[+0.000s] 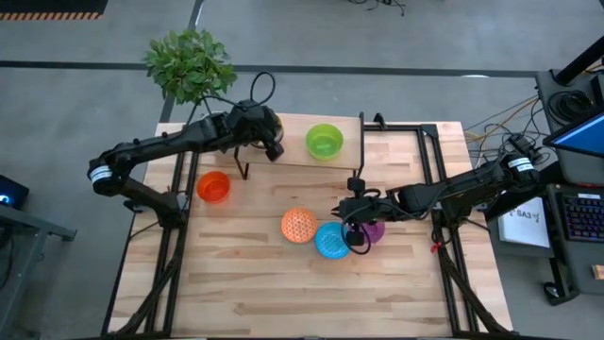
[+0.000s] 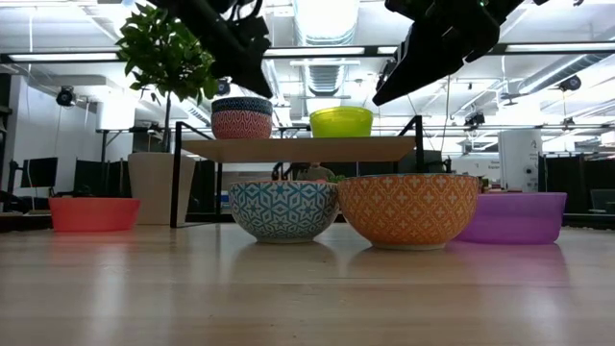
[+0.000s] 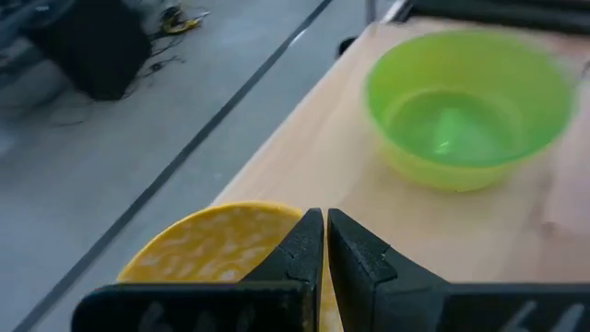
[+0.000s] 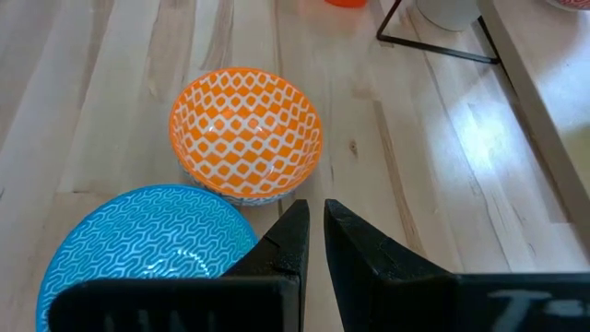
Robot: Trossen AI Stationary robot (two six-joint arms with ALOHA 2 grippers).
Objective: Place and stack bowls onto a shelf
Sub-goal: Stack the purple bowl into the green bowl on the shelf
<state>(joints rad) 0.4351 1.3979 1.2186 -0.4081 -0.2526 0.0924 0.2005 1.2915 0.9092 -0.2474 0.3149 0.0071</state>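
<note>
The shelf (image 1: 311, 156) runs lengthwise across the far side of the worktop (image 1: 283, 293). On it the green bowl (image 1: 324, 141) sits mouth up near its right end, and a stack of bowls (image 2: 241, 117) stands at its left end, yellow speckled bowl (image 3: 217, 244) on top. The left claw (image 3: 324, 242) hangs over that stack, fingers nearly closed and gripping nothing. The right claw (image 4: 313, 231), just as narrow and empty, hovers above the orange patterned bowl (image 4: 245, 132) and bright blue bowl (image 4: 147, 244), which touch; the purple bowl (image 2: 512, 216) sits beside them. The red-orange bowl (image 1: 213, 186) stands apart, left.
</note>
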